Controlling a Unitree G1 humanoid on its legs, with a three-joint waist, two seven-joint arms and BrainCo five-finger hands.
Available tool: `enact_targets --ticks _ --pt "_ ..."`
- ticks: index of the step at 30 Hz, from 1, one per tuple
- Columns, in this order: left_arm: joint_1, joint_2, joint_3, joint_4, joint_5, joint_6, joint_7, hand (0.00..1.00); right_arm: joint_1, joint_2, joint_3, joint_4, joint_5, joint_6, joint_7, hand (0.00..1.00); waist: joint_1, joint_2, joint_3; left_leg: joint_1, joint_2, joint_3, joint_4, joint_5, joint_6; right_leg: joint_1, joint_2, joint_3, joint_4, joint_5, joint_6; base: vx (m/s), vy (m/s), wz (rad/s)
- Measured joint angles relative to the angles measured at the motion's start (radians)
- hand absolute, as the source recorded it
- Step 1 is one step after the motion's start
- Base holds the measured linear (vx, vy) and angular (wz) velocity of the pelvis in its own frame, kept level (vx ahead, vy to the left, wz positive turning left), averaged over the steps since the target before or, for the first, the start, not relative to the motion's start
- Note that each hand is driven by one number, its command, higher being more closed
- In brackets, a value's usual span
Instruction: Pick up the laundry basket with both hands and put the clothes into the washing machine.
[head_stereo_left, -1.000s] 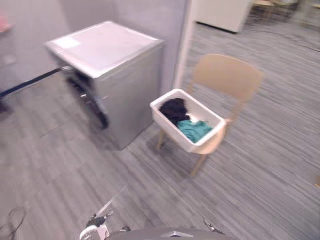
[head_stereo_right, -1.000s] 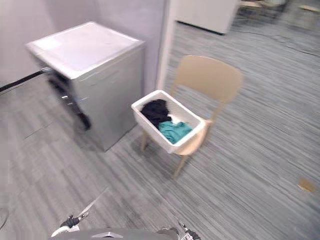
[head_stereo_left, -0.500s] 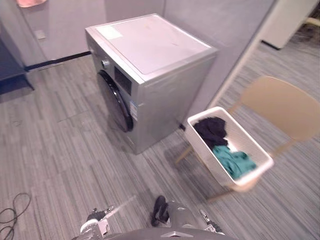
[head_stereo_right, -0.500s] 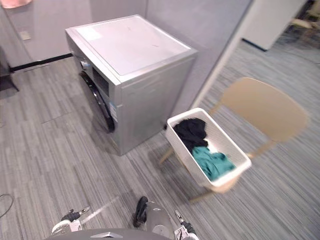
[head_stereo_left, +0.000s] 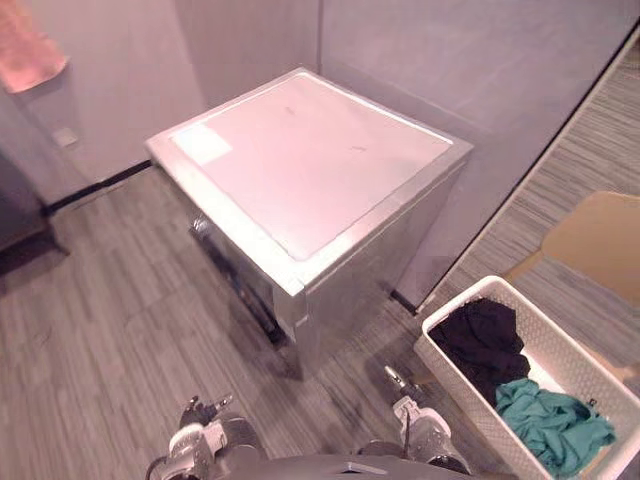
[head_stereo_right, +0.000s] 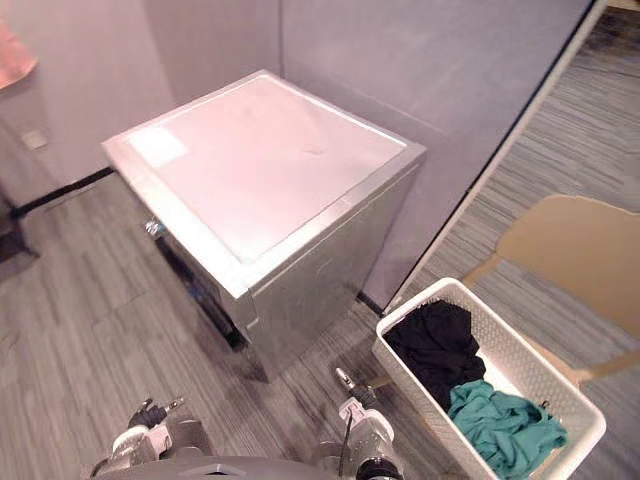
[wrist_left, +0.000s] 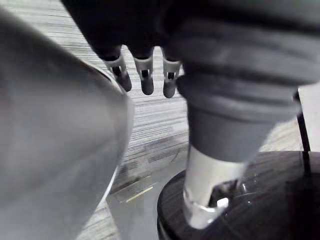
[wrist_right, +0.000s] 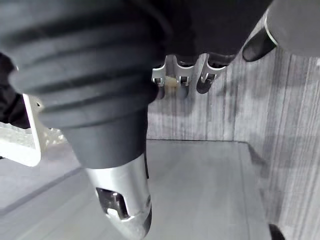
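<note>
The left hand (wrist_left: 131, 22) and right hand (wrist_right: 202, 27) hang with fingers (wrist_left: 147, 84) loosely extended, grasping nothing. The white perforated plastic laundry basket (head_stereo_right: 418, 392), holding black and teal clothes (head_stereo_right: 436, 345), sits on the tan wooden chair (head_stereo_right: 575, 250) at 4 o'clock of the silver washing machine (head_stereo_right: 265, 165). Since the earlier frame the camera has swung nearer; the basket stays on the chair.

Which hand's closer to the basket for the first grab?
Right. The laundry basket sits at the robot's right, nearest the right hand; the left hand hangs farther off. Both are open, empty.
</note>
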Motion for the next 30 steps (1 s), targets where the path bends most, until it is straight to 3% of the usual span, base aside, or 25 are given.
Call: enact_targets --ticks 1,2,3,5,6,7,11,12,13,14,15,16,17,18,20,21,23,25,30 --pt "0.006 -0.003 -0.003 0.008 -0.001 0.0 0.002 0.0 0.007 -0.009 -0.001 0.005 -0.008 -0.002 0.0 0.0 0.0 0.012 -0.016 0.0 0.0 -0.012 -0.021 0.053 -0.013 -0.007 -0.009 0.017 0.004 -0.016 0.03 0.35 0.667 -0.87" --pt "0.011 -0.021 -0.005 0.033 -0.002 0.0 0.003 0.0 0.024 -0.025 -0.008 0.02 -0.031 -0.005 0.0 0.0 -0.016 0.048 -0.042 0.008 0.002 0.015 -0.025 0.04 -0.122 0.005 -0.027 0.034 0.006 -0.029 0.081 0.32 0.736 -0.12" --pt "0.007 0.01 -0.015 0.055 -0.004 0.002 0.002 0.0 0.035 -0.01 -0.025 0.056 -0.037 0.001 0.0 0.0 -0.048 0.003 -0.058 0.041 -0.051 0.051 -0.049 -0.054 -0.178 0.019 -0.089 0.035 0.0 -0.019 0.11 0.29 0.733 0.19" --pt "0.005 0.076 -0.053 0.073 -0.004 0.002 0.003 0.0 0.037 0.03 -0.048 0.086 -0.037 0.013 0.002 0.0 -0.046 -0.066 -0.08 0.045 -0.123 0.082 -0.068 -0.054 -0.174 0.011 -0.152 0.054 -0.035 0.049 0.112 0.2 0.546 0.15" --pt "0.002 0.102 -0.058 0.086 -0.005 0.008 0.005 0.0 0.039 0.039 -0.049 0.108 -0.037 0.017 0.006 0.0 -0.037 -0.082 -0.09 0.066 -0.132 0.11 -0.087 -0.056 -0.173 0.024 -0.158 0.075 -0.082 0.146 0.12 0.19 0.482 -0.27" --pt "0.003 0.116 -0.089 0.094 0.0 0.01 0.012 0.0 0.034 0.04 -0.053 0.115 -0.037 0.015 0.006 0.0 -0.033 -0.081 -0.09 0.094 -0.139 0.132 -0.108 -0.057 -0.168 0.038 -0.161 0.089 -0.106 0.233 0.128 0.15 0.352 -0.32" --pt "-0.006 0.127 -0.162 0.11 0.006 0.01 0.017 0.0 0.035 0.033 -0.053 0.114 -0.039 0.014 0.006 0.0 -0.03 -0.067 -0.097 0.17 -0.183 0.207 -0.216 -0.036 -0.127 -0.016 -0.194 0.109 -0.099 0.387 0.125 0.0 0.239 -0.37" --pt "-0.007 0.124 -0.172 0.114 0.006 0.01 0.017 0.0 0.034 0.025 -0.051 0.112 -0.044 0.015 0.006 0.0 -0.027 -0.058 -0.102 0.174 -0.19 0.237 -0.243 -0.024 -0.113 -0.052 -0.2 0.1 -0.099 0.43 0.096 -0.07 0.133 -0.67" --pt "-0.005 0.116 -0.174 0.115 0.006 0.01 0.017 0.0 0.032 0.014 -0.043 0.108 -0.058 0.015 0.004 0.0 -0.022 -0.052 -0.106 0.179 -0.189 0.274 -0.262 -0.016 -0.103 -0.09 -0.202 0.052 -0.105 0.478 0.035 -0.07 0.088 -0.77" --pt "-0.003 0.11 -0.174 0.115 0.006 0.011 0.018 0.0 0.028 0.005 -0.038 0.108 -0.062 0.015 0.004 0.0 -0.02 -0.043 -0.105 0.18 -0.186 0.297 -0.268 -0.013 -0.099 -0.105 -0.202 0.004 -0.118 0.509 -0.003 -0.07 0.07 -0.91" --pt "0.003 0.099 -0.173 0.116 0.006 0.011 0.019 0.0 0.019 -0.007 -0.033 0.108 -0.071 0.015 0.003 0.0 -0.02 -0.024 -0.094 0.189 -0.181 0.337 -0.276 -0.009 -0.085 -0.107 -0.201 -0.099 -0.163 0.567 -0.045 -0.05 0.045 -0.76" --pt "0.007 0.09 -0.172 0.116 0.006 0.011 0.019 0.0 0.018 -0.012 -0.023 0.107 -0.075 0.014 0.003 0.0 -0.019 -0.019 -0.088 0.196 -0.179 0.363 -0.285 -0.007 -0.077 -0.109 -0.2 -0.144 -0.158 0.559 -0.043 -0.1 -0.025 -0.72" --pt "0.017 0.092 -0.167 0.115 0.009 0.012 0.021 0.0 0.02 -0.009 0.014 0.075 -0.076 0.013 0.006 0.0 -0.031 -0.012 -0.078 0.203 -0.177 0.379 -0.292 0.0 -0.072 -0.139 -0.165 -0.18 0.041 0.326 -0.017 -0.08 -0.09 -0.43" --pt "0.017 0.092 -0.165 0.113 0.008 0.012 0.02 0.0 0.023 -0.009 0.03 0.076 -0.077 0.013 0.007 0.0 -0.029 -0.018 -0.076 0.219 -0.177 0.387 -0.296 0.001 -0.068 -0.149 -0.134 -0.175 0.14 0.215 -0.021 -0.07 -0.132 -0.29" --pt "0.016 0.093 -0.16 0.112 0.009 0.011 0.016 0.0 0.034 -0.002 0.045 0.08 -0.077 0.013 0.01 0.0 -0.022 -0.043 -0.072 0.233 -0.183 0.396 -0.282 -0.003 -0.069 -0.155 -0.104 -0.147 0.221 0.116 -0.004 -0.05 -0.136 -0.21" --pt "0.012 0.093 -0.157 0.113 0.009 0.011 0.014 0.0 0.035 -0.003 0.054 0.078 -0.077 0.012 0.011 0.0 -0.016 -0.053 -0.073 0.24 -0.182 0.396 -0.29 0.0 -0.059 -0.156 -0.087 -0.119 0.217 0.109 0.004 -0.09 -0.146 -0.3" --pt "0.008 0.072 -0.15 0.114 0.011 0.011 0.007 0.0 0.03 -0.013 0.069 0.078 -0.077 0.01 0.011 0.0 -0.01 -0.034 -0.072 0.239 -0.184 0.375 -0.323 0.013 -0.042 -0.158 -0.067 -0.11 0.182 0.099 0.003 -0.1 -0.111 -0.27" --pt "0.005 0.065 -0.118 0.106 0.022 0.011 -0.003 0.0 0.038 -0.015 0.076 0.078 -0.078 0.009 0.011 0.0 -0.008 -0.054 -0.066 0.238 -0.199 0.37 -0.336 0.036 -0.042 -0.117 -0.066 -0.088 0.099 0.018 0.012 -0.12 -0.146 -0.05" --pt "0.002 0.046 -0.081 0.096 0.002 0.013 -0.003 0.0 0.041 -0.067 0.136 0.072 -0.078 0.006 0.011 0.0 0.001 -0.043 -0.063 0.209 -0.196 0.314 -0.356 0.077 0.012 -0.089 -0.041 -0.114 0.019 0.018 -0.003 -0.11 -0.052 0.27"
